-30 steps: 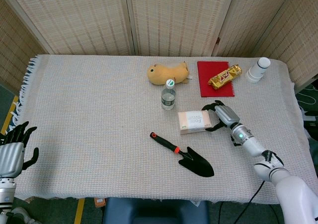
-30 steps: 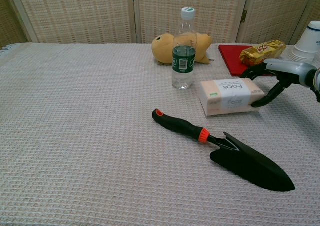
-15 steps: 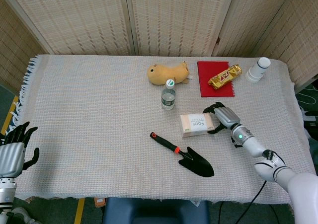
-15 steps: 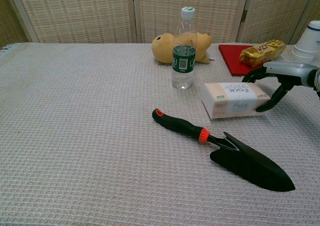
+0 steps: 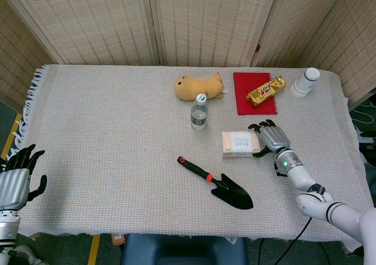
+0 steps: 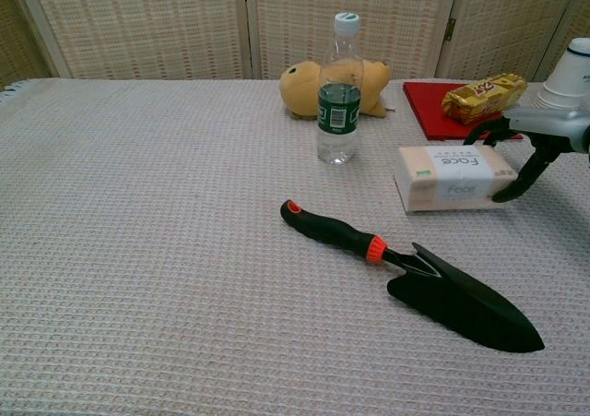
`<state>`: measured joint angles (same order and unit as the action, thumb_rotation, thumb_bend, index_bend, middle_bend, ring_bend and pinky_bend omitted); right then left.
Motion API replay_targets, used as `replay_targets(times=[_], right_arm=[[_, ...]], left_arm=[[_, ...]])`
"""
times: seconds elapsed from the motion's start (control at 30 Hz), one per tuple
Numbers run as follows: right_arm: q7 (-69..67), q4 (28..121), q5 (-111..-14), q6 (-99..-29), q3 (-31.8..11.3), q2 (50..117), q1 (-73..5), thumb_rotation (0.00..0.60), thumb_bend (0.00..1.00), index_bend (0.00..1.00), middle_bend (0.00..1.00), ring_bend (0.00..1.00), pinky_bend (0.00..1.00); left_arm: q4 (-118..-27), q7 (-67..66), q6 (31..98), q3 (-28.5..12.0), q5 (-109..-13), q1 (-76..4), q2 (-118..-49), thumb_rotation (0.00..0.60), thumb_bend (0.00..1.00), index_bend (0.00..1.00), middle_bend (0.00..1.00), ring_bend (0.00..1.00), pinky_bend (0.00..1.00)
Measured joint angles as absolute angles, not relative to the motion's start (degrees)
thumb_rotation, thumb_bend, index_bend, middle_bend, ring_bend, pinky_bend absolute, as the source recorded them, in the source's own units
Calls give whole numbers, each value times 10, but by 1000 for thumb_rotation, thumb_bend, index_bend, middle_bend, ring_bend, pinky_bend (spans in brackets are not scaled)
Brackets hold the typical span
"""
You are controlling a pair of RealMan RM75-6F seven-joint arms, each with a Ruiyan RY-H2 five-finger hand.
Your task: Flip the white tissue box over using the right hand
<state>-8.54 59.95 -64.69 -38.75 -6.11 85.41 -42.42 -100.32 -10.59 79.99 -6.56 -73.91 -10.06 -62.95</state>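
The right robot hand (image 5: 271,139) grips the tissue box (image 5: 240,144) by its right end, right of centre on the table (image 5: 106,130). Best to lift slightly, roll the wrist, and avoid the trowel (image 5: 217,184). The left robot hand (image 5: 16,175) is idle, fingers apart.

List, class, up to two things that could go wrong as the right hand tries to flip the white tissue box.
1. The right hand grips only one end of the white tissue box, so it may slip or slide rather than turn over.
2. The water bottle stands upright close by; a box swinging that way could topple it.
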Motion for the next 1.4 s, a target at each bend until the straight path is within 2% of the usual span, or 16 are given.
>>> replay_targets(times=[0.23,0.6,0.73,0.87,0.93,1.07,1.27,1.4], right_arm=[[4,636,-564,-389,-84,849,-420,600,11,130,228,222,0],[4,653,-567,-371,-93,842,-423,600,0,13,104,59,0],[-6,697,-573,-371,-91,811,-413,600,0,0,38,11,0],[-35,783,-592,-390,-91,742,-382,600,0,0,9,0,0],[-48,820,-608,-419,-91,709,-362,600,0,0,8,0,0],[-62,860,-651,-538,-89,677,-305,600,0,0,8,5,0],[-41,848,-708,-767,-75,700,-200,600,0,0,8,49,0],[-47,808,-731,-843,-58,730,-123,600,0,0,8,49,0]], left_arm=[[-1003,-106,800,-66,-738,-100,-629,600,483,159,0,0,93],[-1004,-105,802,-66,-738,-99,-627,600,483,164,0,0,93],[-1004,-104,801,-66,-736,-99,-626,600,483,164,0,0,93],[-1006,-101,800,-66,-736,-99,-624,600,484,164,0,0,93],[-1005,-97,800,-66,-739,-99,-624,600,483,164,0,0,93],[-1005,-97,799,-66,-739,-100,-625,600,482,164,0,0,93],[-1002,-96,797,-66,-739,-101,-627,600,482,164,0,0,93],[-1000,-100,796,-65,-737,-102,-629,600,482,165,0,0,93]])
